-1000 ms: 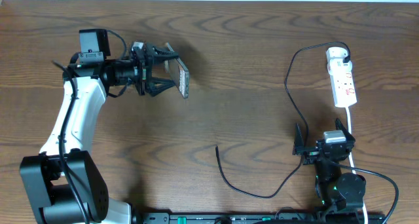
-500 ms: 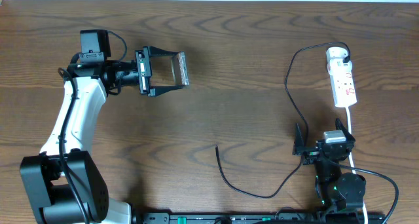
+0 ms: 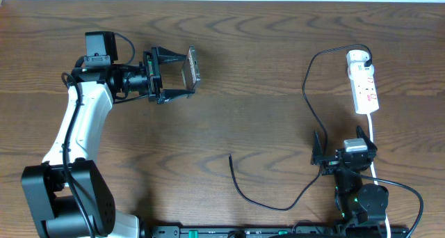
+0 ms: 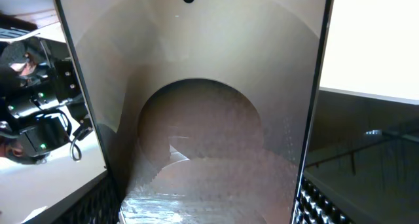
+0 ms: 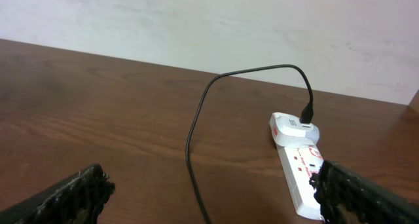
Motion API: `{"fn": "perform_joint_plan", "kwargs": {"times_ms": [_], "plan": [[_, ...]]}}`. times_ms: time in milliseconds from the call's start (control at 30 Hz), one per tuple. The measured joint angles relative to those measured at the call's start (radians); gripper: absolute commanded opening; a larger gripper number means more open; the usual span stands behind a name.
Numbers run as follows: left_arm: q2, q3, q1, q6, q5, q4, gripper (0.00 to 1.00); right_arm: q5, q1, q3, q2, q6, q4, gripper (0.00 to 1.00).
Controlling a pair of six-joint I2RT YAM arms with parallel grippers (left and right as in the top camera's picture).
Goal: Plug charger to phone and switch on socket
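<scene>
My left gripper is shut on the phone and holds it on edge above the table at the upper left. In the left wrist view the phone's glossy face fills the frame between the fingers. The charger's black cable runs from a loose tip at the table's middle front up to its white adapter, which sits in the far end of the socket at the right. My right gripper is open and empty near the front right. The right wrist view shows the cable, adapter and socket.
The socket's white cord runs from the strip toward the front, past the right gripper. A pale wall stands behind the table's far edge.
My left wrist has rotated, turning the phone, already on edge, to a different tilt and moving it slightly up. The right arm, cable and socket have not moved.
</scene>
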Motion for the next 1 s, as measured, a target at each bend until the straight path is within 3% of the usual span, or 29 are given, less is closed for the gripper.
{"fn": "perform_joint_plan", "kwargs": {"times_ms": [667,833,1000], "plan": [[0.0,0.0,0.0,-0.01,-0.066,0.002,0.07,-0.002,0.0,0.022,0.001,0.051,-0.04,0.99],[0.0,0.0,0.0,0.042,-0.172,0.001,0.07,-0.018,0.0,0.182,0.074,0.04,-0.121,0.99],[0.0,0.0,-0.003,0.104,-0.285,-0.027,0.07,-0.102,0.0,0.426,0.298,0.027,-0.192,0.99]]}}
